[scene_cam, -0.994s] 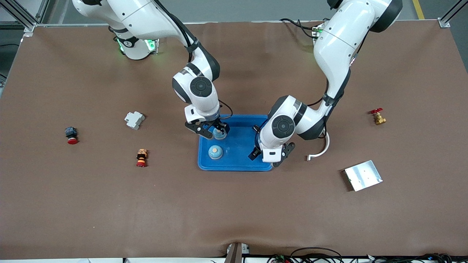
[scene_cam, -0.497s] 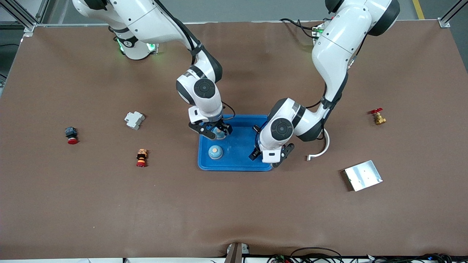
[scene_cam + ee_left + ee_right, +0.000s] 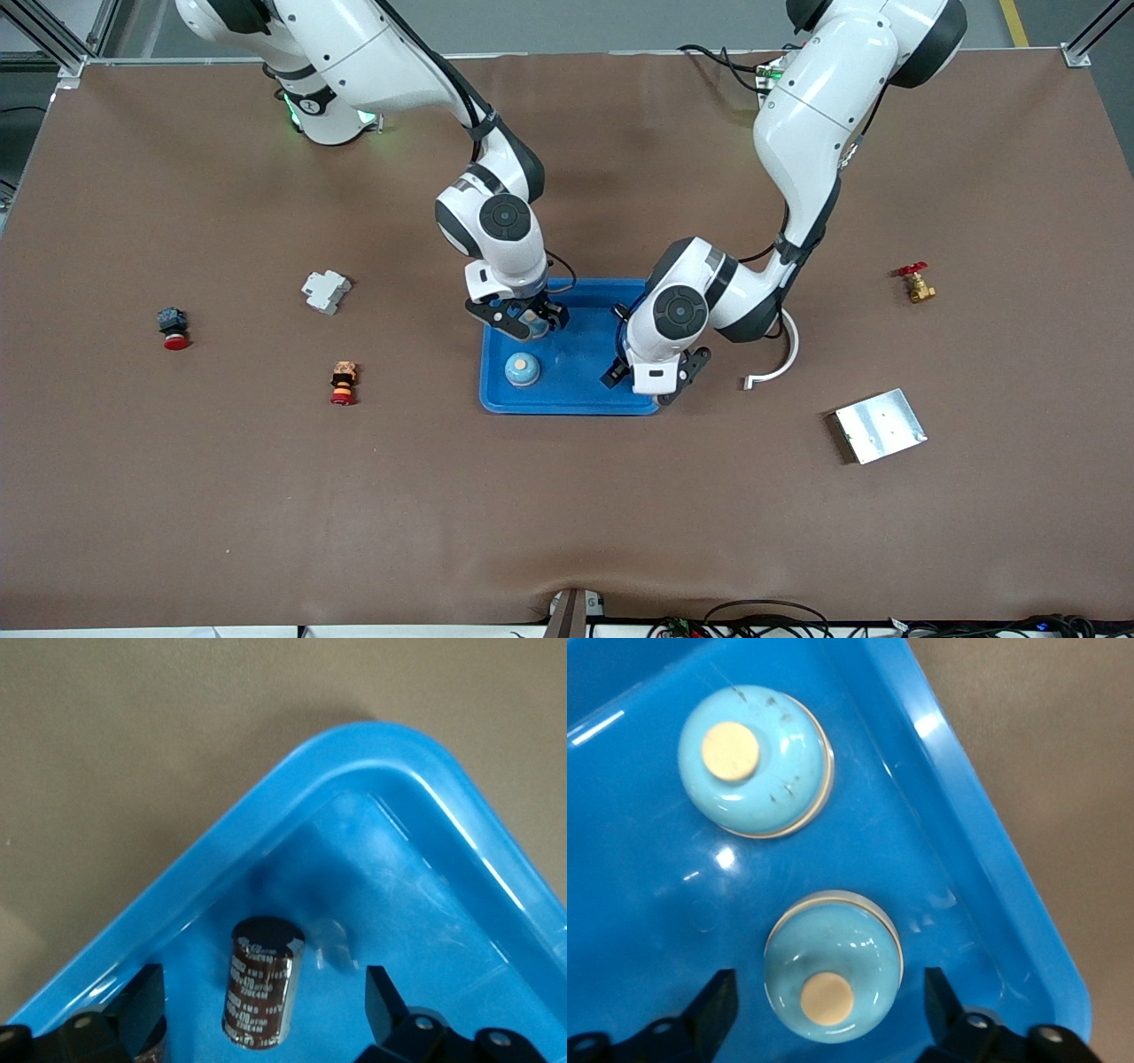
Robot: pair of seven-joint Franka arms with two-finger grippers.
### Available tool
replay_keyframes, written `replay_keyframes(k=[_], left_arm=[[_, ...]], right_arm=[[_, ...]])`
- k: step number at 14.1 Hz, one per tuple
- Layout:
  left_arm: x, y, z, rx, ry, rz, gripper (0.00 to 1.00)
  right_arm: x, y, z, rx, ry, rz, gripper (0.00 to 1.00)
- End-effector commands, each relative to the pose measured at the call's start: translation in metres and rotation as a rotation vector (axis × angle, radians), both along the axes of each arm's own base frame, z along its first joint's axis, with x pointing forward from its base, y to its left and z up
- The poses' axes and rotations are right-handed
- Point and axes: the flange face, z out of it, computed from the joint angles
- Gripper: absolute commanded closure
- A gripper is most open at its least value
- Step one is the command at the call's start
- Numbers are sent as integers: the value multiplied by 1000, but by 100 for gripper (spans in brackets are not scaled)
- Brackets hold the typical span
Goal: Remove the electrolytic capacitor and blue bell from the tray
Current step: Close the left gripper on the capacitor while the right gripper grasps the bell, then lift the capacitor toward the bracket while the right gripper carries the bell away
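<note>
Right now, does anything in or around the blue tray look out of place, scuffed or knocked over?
Mostly fine. The one nearer the front camera of two blue bells in the tray shows dark scuff marks on its dome; the other bell looks clean. The electrolytic capacitor stands tilted in the view, but I cannot tell if it truly leans.

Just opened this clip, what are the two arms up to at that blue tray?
Both arms are down in the blue tray. The right tool sits around one of two blue bells, its fingers either side of the dome; the other bell lies nearer the front camera. The left tool is open, straddling the electrolytic capacitor in a tray corner. Nothing has been lifted out yet.
</note>
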Motion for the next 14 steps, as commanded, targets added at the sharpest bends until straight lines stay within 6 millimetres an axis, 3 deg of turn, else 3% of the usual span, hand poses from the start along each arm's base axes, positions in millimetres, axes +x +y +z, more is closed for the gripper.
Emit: replay_keyframes(k=[1, 5, 8, 10, 12, 14], left_arm=[[1, -7, -2, 13, -22, 2, 0], [0, -8, -3, 14, -21, 0, 0], [1, -7, -2, 16, -21, 16, 0], [1, -8, -1, 16, -17, 48, 15], [2, -6, -2, 19, -17, 52, 22], [2, -7, -2, 18, -18, 53, 37]], right_arm=[[3, 6, 2, -10, -21, -5, 100], [4, 6, 4, -12, -20, -3, 100], [17, 3, 21, -18, -21, -4, 100], [31, -1, 39, -67, 14, 11, 100], [46, -21, 61, -115, 58, 52, 100], [60, -48, 82, -131, 77, 83, 100]])
